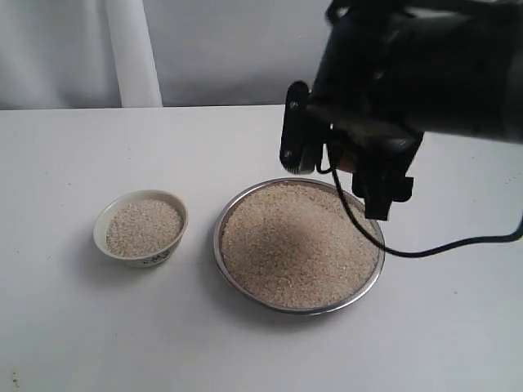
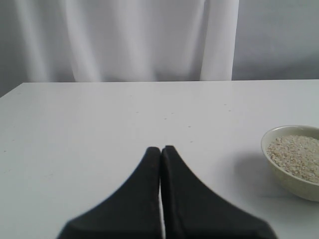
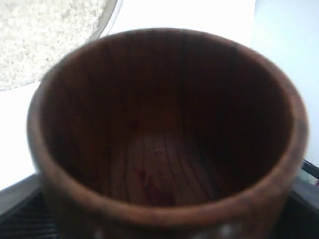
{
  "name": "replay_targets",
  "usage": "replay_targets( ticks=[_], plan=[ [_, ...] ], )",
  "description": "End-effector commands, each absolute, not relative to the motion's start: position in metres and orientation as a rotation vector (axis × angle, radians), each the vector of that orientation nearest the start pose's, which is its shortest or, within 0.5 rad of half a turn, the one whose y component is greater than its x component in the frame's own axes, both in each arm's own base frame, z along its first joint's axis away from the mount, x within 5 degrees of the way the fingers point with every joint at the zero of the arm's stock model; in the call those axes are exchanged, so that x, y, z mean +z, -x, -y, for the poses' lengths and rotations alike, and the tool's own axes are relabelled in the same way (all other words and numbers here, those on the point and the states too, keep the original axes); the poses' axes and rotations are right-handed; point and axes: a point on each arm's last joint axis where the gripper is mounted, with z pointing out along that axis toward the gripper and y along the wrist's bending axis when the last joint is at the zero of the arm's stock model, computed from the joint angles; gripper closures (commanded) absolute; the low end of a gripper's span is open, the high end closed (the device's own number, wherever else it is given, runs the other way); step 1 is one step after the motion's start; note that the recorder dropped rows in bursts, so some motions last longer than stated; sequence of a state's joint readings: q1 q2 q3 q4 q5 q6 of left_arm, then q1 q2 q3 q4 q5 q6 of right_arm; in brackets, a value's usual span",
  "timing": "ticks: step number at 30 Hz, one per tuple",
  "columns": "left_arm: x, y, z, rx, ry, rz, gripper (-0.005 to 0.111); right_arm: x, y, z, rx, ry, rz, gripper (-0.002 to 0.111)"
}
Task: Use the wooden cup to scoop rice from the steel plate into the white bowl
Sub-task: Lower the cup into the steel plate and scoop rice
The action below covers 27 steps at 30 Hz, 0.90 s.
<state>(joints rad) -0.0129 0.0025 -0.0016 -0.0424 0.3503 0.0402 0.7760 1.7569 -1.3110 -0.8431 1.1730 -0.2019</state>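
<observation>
The steel plate sits mid-table, heaped with rice. To its left stands the white bowl, holding rice nearly to the rim. My right arm hangs over the plate's far right side and hides the cup in the exterior view. In the right wrist view the wooden cup fills the frame, mouth toward the camera, dark inside and empty. My right gripper is shut on it, with the plate's rim and rice beyond. My left gripper is shut on nothing, left of the bowl.
A white table carries everything. A white curtain hangs behind the far edge. A black cable loops from the right arm over the plate's right rim.
</observation>
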Motion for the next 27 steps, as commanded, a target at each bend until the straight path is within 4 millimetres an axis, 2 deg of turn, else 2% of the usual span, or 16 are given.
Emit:
replay_targets(
  ticks=[1, 11, 19, 27],
  plan=[
    [0.182, -0.053, 0.002, -0.026, -0.021, -1.828, 0.107, 0.245, -0.295, -0.209, -1.206, 1.748, -2.066, 0.108],
    [0.182, -0.053, 0.002, -0.026, -0.021, -1.828, 0.107, 0.186, -0.306, -0.224, -1.331, 1.928, -2.031, 0.108],
    [0.182, -0.053, 0.002, -0.026, -0.021, -1.828, 0.107, 0.159, -0.309, -0.226, -1.382, 2.008, -2.017, 0.108],
    [0.182, -0.053, 0.002, -0.026, -0.021, -1.828, 0.107, 0.139, -0.310, -0.233, -1.284, 2.046, -2.018, 0.108]
  ],
)
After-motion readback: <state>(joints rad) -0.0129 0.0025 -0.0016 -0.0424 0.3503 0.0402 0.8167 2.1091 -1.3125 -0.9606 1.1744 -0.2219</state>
